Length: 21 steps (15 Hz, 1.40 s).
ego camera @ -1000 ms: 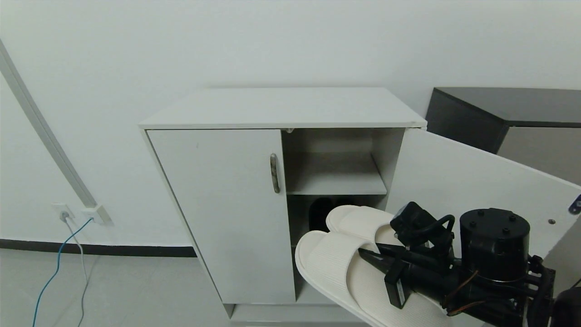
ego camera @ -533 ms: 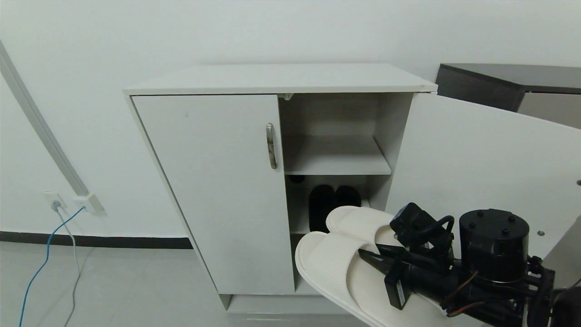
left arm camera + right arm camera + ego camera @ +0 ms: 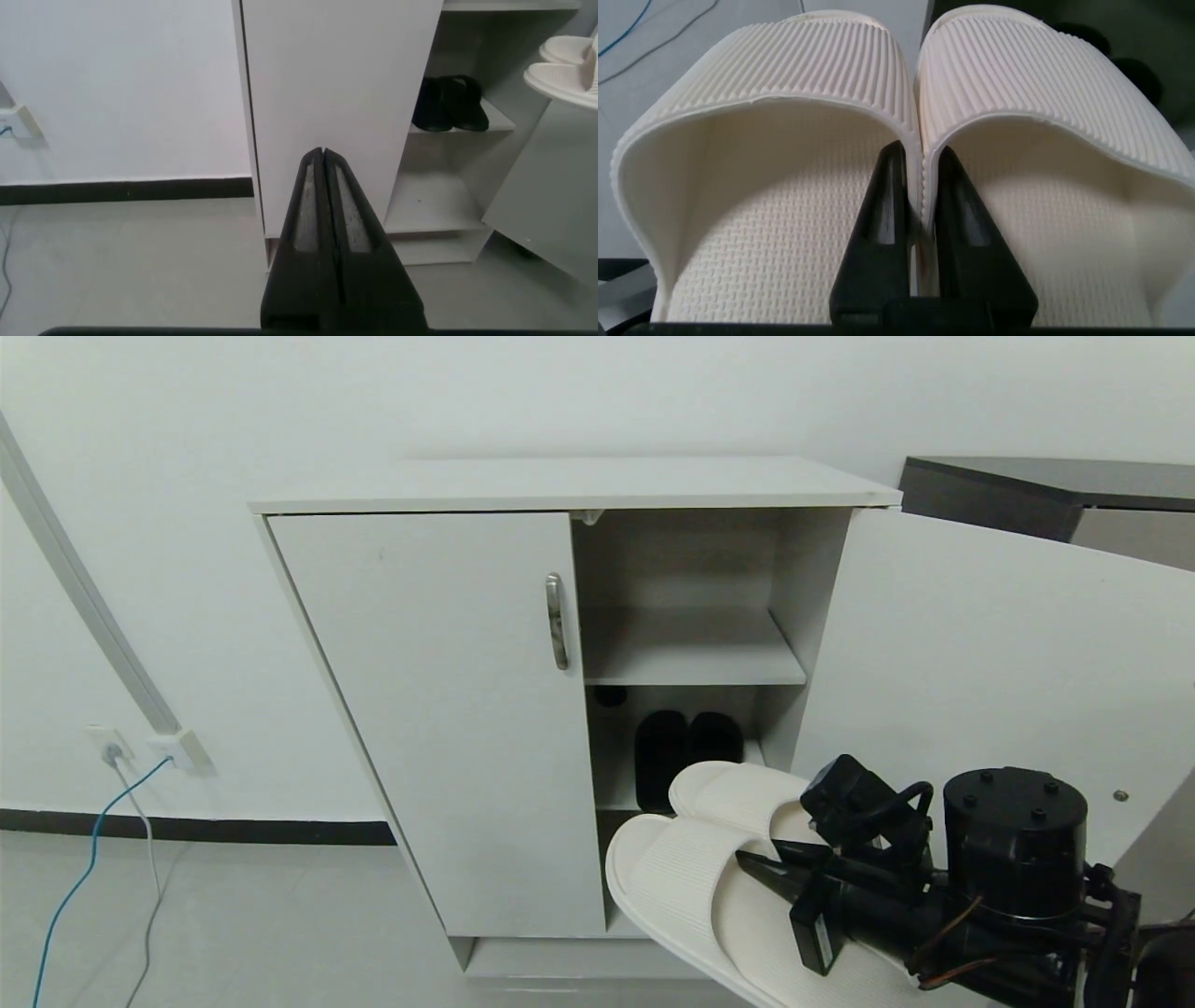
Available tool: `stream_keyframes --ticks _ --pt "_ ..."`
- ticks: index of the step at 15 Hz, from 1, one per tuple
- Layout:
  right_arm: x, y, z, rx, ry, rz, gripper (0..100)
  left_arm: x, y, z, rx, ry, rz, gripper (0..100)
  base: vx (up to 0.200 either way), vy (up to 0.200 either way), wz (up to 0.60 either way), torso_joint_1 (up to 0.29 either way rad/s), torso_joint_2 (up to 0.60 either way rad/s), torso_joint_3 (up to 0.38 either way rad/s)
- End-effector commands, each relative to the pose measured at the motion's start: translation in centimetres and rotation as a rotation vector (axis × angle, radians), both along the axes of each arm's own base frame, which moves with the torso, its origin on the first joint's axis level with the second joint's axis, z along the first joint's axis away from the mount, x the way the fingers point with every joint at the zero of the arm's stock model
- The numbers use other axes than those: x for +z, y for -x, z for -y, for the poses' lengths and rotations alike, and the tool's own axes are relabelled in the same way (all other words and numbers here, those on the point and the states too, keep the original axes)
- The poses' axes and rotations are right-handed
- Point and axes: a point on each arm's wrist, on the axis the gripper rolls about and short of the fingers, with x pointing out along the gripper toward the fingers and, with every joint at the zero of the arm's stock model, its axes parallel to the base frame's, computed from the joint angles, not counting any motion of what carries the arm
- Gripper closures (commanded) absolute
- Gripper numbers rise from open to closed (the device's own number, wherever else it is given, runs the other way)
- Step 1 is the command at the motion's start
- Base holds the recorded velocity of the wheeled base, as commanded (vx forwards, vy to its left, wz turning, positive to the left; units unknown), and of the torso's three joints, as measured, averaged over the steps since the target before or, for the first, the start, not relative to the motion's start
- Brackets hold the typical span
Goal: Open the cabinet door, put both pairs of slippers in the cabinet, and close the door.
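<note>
Slippers show as two pairs in the head view. At frame centre, the black pair (image 3: 686, 747) lies on a lower shelf (image 3: 616, 784) inside the cabinet (image 3: 560, 483). Its near ends are hidden behind the toes of the white pair (image 3: 695, 887). The white heels are covered by the right arm and cut off at the bottom edge.

To the left of the opening the left door (image 3: 439, 709) is closed, with its handle (image 3: 556, 621) beside the open half. The right door (image 3: 990, 653) is swung wide and runs off the right edge. The white toes hang just in front of the opening, below the upper shelf (image 3: 691, 658).

The left gripper (image 3: 322, 157) faces the closed door's lower part and is clenched on nothing. At lower right, the right gripper (image 3: 747, 859) pinches the white pair's two inner walls together between its fingers (image 3: 889, 201).
</note>
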Motion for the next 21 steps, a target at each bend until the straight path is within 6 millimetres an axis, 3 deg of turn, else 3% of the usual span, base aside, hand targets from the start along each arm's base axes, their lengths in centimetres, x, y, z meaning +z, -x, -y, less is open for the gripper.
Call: stream_keyframes --ticks 1,14,17,21 --pt "-0.36 0.1 -0.02 0.004 0.011 -0.009 100 -0.01 -0.01 0.0 0.0 0.001 -0.003 100 0.0 0.0 0.0 0.0 0.0 0.0" --pt "-0.43 0.14 -0.09 0.004 -0.003 0.005 100 0.0 -0.01 0.0 0.0 -0.001 -0.001 100 0.0 0.0 0.0 0.0 0.0 0.0" --pt "-0.66 0.12 -0.1 0.004 0.004 -0.001 100 0.0 -0.01 0.0 0.0 -0.001 -0.001 100 0.0 0.2 0.0 -0.002 0.18 0.103" --pt "-0.91 0.04 -0.18 0.003 0.012 -0.006 100 0.0 -0.01 0.0 0.0 0.001 -0.001 100 0.0 0.0 0.0 -0.001 0.04 0.018"
